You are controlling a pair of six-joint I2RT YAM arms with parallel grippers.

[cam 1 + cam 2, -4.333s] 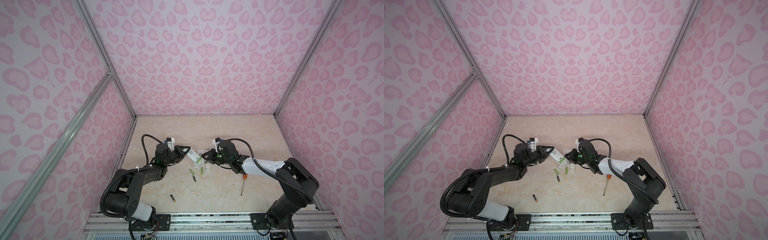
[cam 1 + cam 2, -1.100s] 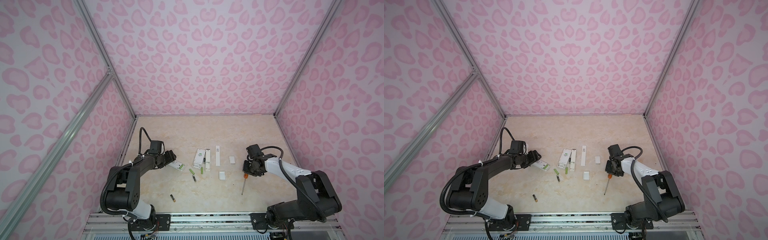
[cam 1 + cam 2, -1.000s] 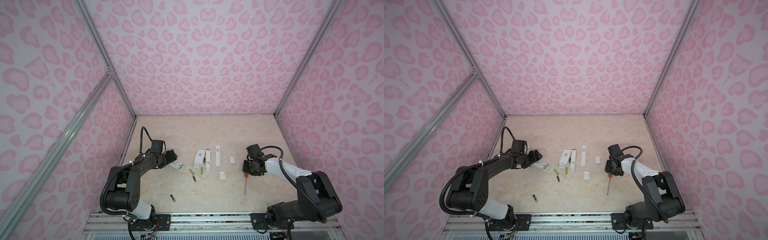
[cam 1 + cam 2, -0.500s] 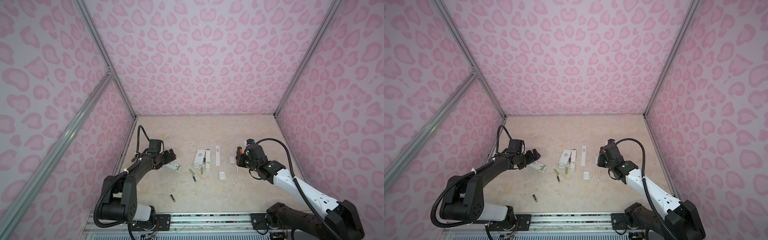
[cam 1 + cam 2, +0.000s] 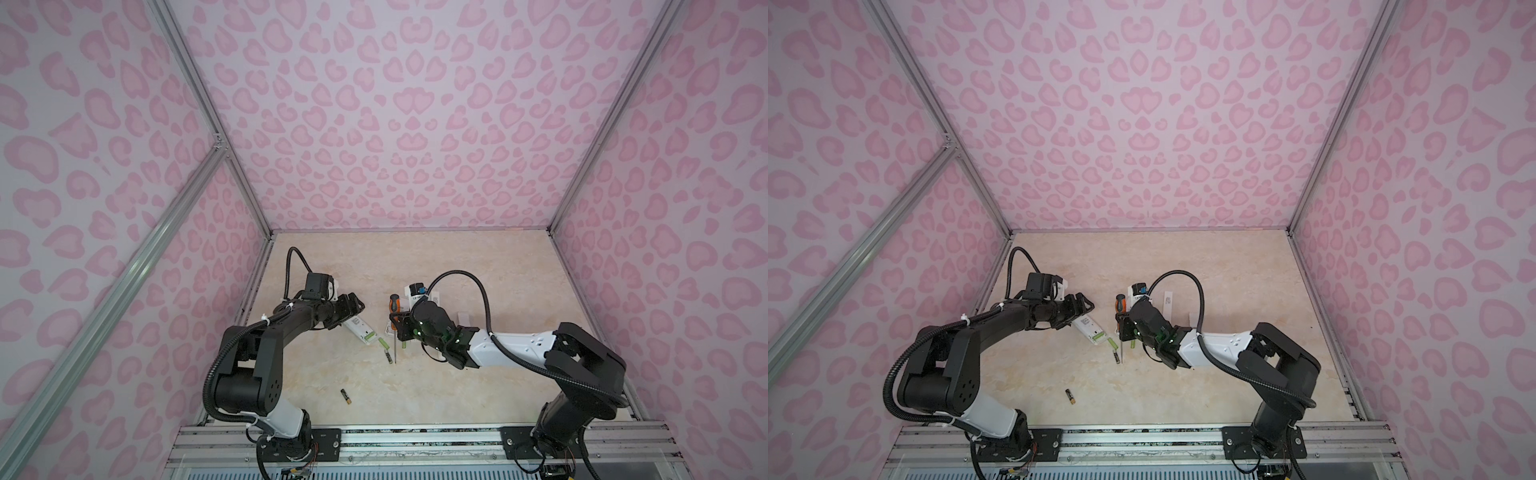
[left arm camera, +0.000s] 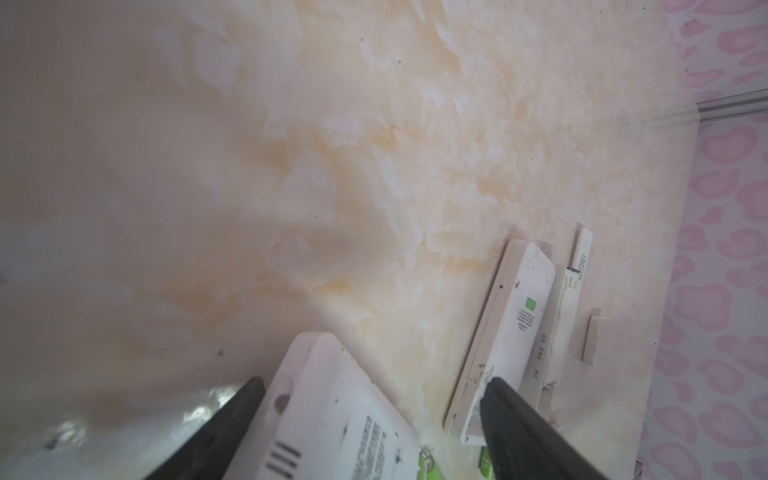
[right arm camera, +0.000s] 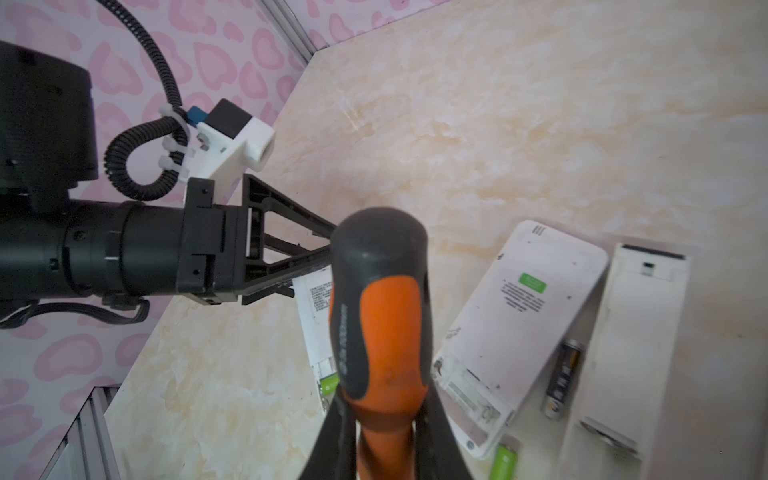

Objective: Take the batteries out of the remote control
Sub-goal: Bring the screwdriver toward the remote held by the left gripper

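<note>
While the left fingers point(image 6: 519, 419) stand spread to either side of a white remote point(image 6: 332, 415) lying on the surface point(image 6: 374, 166), nothing clamps it: one finger sits close beside its edge and the other well clear. A lime-green battery point(image 7: 328, 385) sits in the end of that remote farthest from those fingers. The right fingers point(image 7: 438, 446) are pinched on the handle of the screwdriver point(image 7: 384, 316), with its blade pointing down beyond them and its tip near two loose batteries point(image 5: 383, 343). A black battery point(image 7: 563, 376) lies against a second remote point(image 7: 519, 316) off to one side of the right fingers; I cannot tell whether it is seated in a bay.

The likeliest trouble is prying before the left fingers close, since the remote would then slide or spin away. The long blade, held only at its handle, could skid off the cell and flick the loose batteries, which roll easily. Both sets of fingers work close together, so a misjudged reach could knock them into each other.
</note>
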